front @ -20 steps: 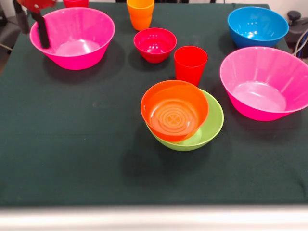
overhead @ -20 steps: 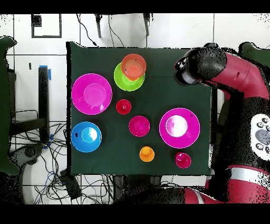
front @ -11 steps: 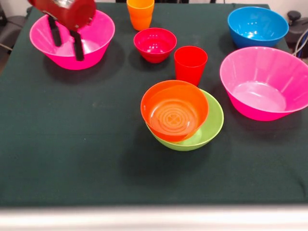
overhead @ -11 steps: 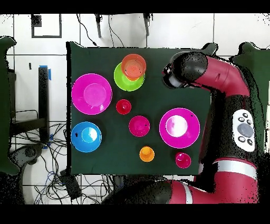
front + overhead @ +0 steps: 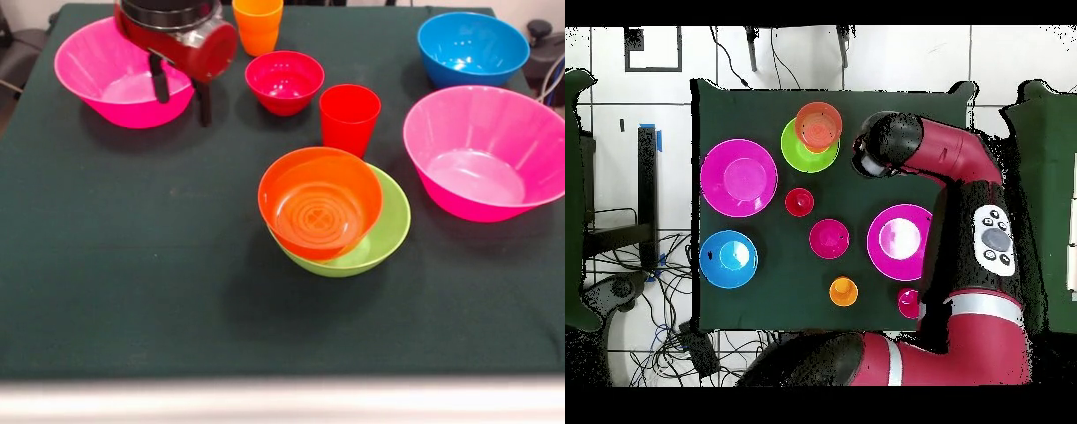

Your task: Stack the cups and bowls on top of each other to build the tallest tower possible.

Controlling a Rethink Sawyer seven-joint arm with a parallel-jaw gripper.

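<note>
1. Gripper hung in the upper left of the front view, its two dark fingers spread apart and holding nothing, one over the rim of the hot-pink bowl and the other over bare cloth just right of it.
2. Nearest vessels were the crimson bowl and orange cup to its right, with the red cup beyond them.
3. Tower stood at frame centre, well apart from the gripper, lower and to the right: the orange bowl sat off-centre and tilted in the lime-green bowl. No cup was visible between them.
4. Second hot-pink bowl and the blue bowl occupied the right side.
5. Judgement: the step appeared to be an approach toward the next piece. Good practice would be to centre the spread fingers over one rim wall, descend straight, and avoid nudging the already skewed orange bowl.
</note>
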